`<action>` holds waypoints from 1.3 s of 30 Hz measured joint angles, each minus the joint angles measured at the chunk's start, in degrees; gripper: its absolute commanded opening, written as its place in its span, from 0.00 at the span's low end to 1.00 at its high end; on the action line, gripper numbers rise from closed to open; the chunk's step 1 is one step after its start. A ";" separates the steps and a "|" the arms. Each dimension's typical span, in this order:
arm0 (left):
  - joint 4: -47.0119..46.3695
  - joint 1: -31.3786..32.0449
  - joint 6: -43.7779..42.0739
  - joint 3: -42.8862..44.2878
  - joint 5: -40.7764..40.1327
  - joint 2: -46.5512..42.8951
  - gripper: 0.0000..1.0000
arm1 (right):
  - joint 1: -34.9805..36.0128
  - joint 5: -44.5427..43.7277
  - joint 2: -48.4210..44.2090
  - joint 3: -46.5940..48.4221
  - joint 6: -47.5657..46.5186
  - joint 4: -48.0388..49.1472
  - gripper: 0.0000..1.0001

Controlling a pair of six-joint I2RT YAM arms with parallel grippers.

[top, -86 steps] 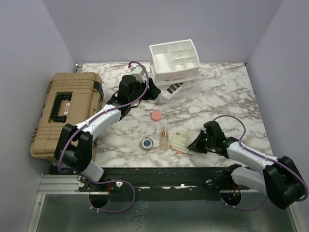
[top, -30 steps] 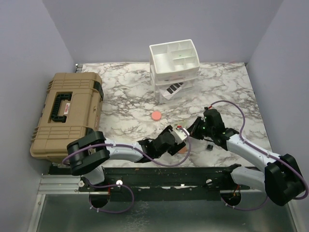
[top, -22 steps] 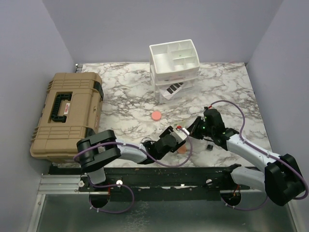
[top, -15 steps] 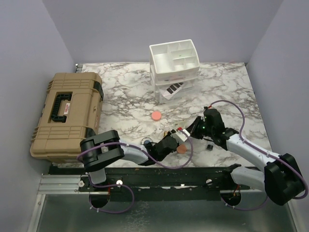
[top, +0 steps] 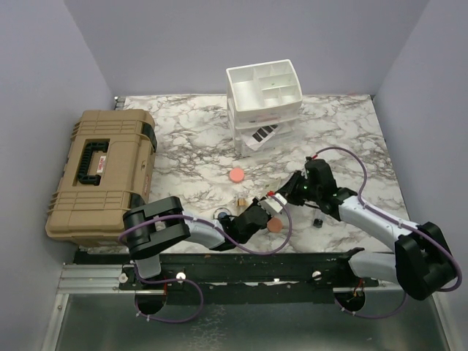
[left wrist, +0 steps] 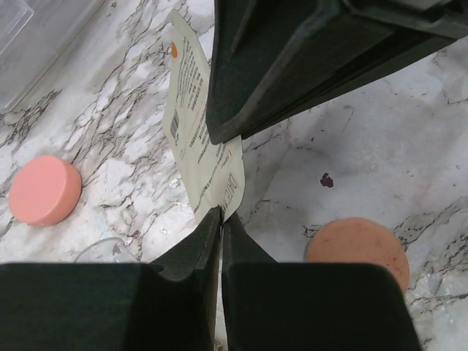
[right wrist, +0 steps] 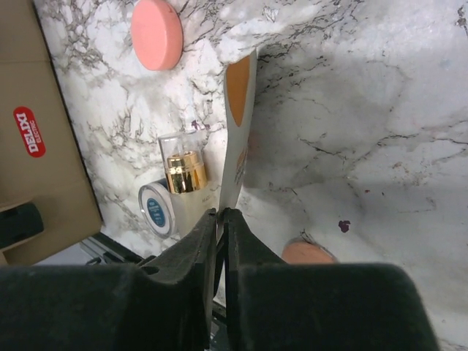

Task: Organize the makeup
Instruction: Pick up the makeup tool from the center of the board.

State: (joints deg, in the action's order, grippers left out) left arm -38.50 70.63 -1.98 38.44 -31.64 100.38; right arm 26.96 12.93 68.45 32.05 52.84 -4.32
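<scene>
The cream sachet (left wrist: 191, 124) hangs edge-up above the marble, held at one end. My left gripper (left wrist: 221, 216) is shut on its lower corner. My right gripper (right wrist: 221, 213) is closed around the side edge of the sachet (right wrist: 238, 110) near the same end, with only a thin slit between its fingers. In the top view the two grippers meet near the front middle, left gripper (top: 278, 205) and right gripper (top: 294, 194). On the table lie the pink puff (top: 236, 175), the amber bottle (top: 240, 200), the blue compact (top: 221, 216) and the tiny dark vial (top: 318, 221). The black strip palette (top: 262, 134) leans at the organizer's foot.
A peach round disc (top: 274, 226) lies just under the grippers. The white compartmented organizer (top: 265, 91) stands at the back centre. The big tan hard case (top: 99, 172) fills the left side. The left arm stretches low along the table's near edge.
My left gripper's jaws have shut on the sachet's corner. The right gripper's fingers have eased slightly, and that arm has shifted a little up and left.
</scene>
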 measured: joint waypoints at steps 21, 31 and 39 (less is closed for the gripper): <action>-1.60 0.02 0.63 -1.40 -0.20 -0.28 0.49 | 0.02 -2.38 5.35 3.89 -1.18 -1.44 0.01; -4.22 0.00 5.64 -9.44 -2.05 -13.90 0.80 | 0.00 -4.20 -2.01 4.46 -1.97 -2.80 0.01; -7.85 -0.74 10.19 -14.86 -5.18 -28.13 0.87 | 0.00 -10.29 -4.48 12.50 -2.82 -6.62 0.01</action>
State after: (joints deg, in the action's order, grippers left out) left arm -46.35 69.89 8.21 23.57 -36.82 72.25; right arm 26.96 2.63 63.96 44.56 50.02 -10.94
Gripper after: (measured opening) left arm 0.842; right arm 0.012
